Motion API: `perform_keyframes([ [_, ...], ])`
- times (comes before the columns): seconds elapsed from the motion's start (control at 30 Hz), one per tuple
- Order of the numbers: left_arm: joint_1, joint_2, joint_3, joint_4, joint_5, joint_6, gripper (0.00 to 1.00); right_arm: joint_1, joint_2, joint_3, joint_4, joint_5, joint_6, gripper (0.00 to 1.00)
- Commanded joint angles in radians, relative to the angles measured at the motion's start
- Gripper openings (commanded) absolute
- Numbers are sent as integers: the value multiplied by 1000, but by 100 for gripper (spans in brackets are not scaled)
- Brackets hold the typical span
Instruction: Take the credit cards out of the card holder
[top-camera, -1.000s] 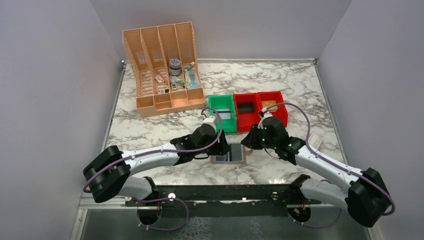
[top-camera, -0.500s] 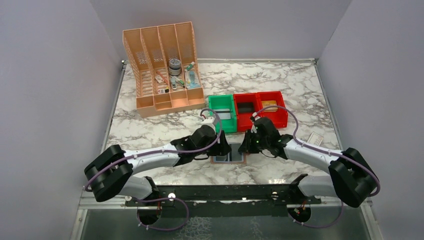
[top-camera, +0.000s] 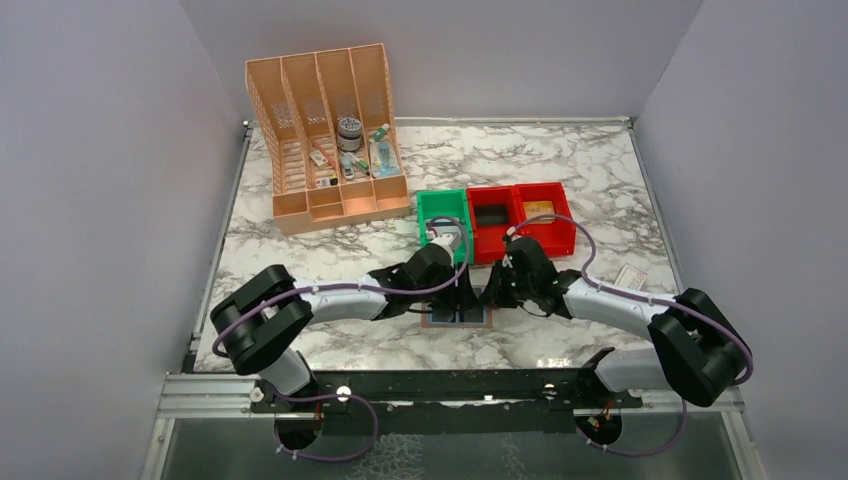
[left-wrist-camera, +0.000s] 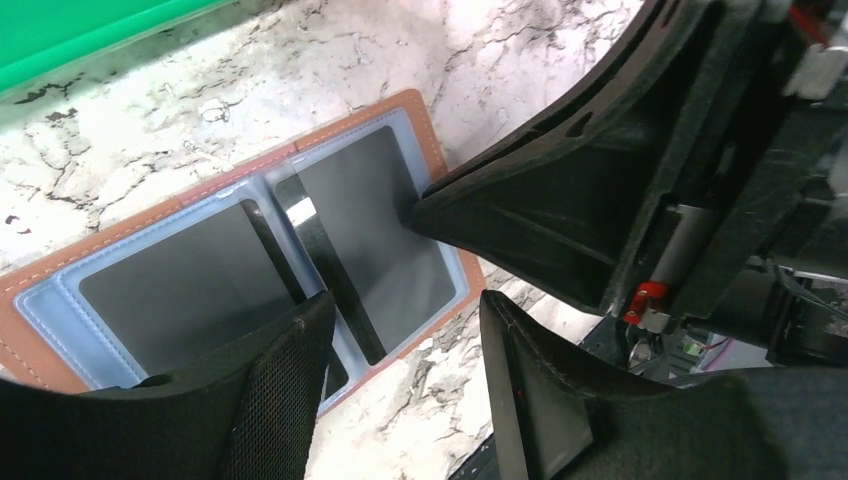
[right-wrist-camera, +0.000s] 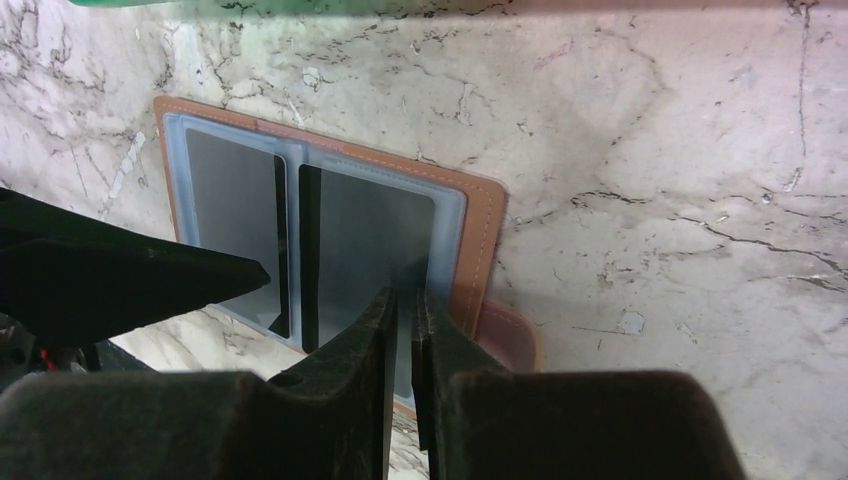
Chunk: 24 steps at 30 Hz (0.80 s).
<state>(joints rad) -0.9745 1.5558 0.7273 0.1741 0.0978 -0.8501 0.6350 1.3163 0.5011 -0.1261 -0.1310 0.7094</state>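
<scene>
The card holder (top-camera: 457, 318) lies open on the marble table, brown outside with a light blue-grey inside. Dark credit cards sit in its left pocket (right-wrist-camera: 230, 210) and right pocket (right-wrist-camera: 365, 240); both show in the left wrist view too (left-wrist-camera: 180, 290) (left-wrist-camera: 380, 220). My left gripper (left-wrist-camera: 405, 330) is open, hanging over the holder's near edge (left-wrist-camera: 430, 120). My right gripper (right-wrist-camera: 405, 300) is shut, its tips down on the right pocket near the snap tab (right-wrist-camera: 510, 335). In the top view the two grippers (top-camera: 458, 288) (top-camera: 495, 290) meet over the holder.
A green bin (top-camera: 443, 222) and two red bins (top-camera: 492, 215) (top-camera: 545, 212) stand just behind the holder. An orange file organizer (top-camera: 330, 130) with small items is at the back left. A small white box (top-camera: 630, 277) lies at the right.
My left gripper has moved right, over the holder. My right arm has folded lower and its gripper has come down onto the holder's right side.
</scene>
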Motion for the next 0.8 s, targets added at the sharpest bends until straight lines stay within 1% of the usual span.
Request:
perform_keyframes([
  [0.0, 2, 26, 5, 21, 17, -1, 57, -3, 33, -45, -37, 116, 7, 12],
  [0.17, 2, 45, -15, 28, 6, -26, 55, -3, 36, -54, -20, 103, 11, 12],
  [0.3, 2, 55, -42, 85, 27, -44, 54, -3, 43, -61, -6, 88, 12, 12],
  [0.43, 2, 82, -40, 89, 39, -62, 51, -3, 40, -64, -3, 86, 16, 12],
  [0.6, 2, 87, -58, 98, 34, -89, 49, -3, 39, -72, 1, 88, 21, 12],
  [0.77, 2, 67, -74, 115, 22, -106, 40, -3, 45, -80, 11, 72, 29, 12],
])
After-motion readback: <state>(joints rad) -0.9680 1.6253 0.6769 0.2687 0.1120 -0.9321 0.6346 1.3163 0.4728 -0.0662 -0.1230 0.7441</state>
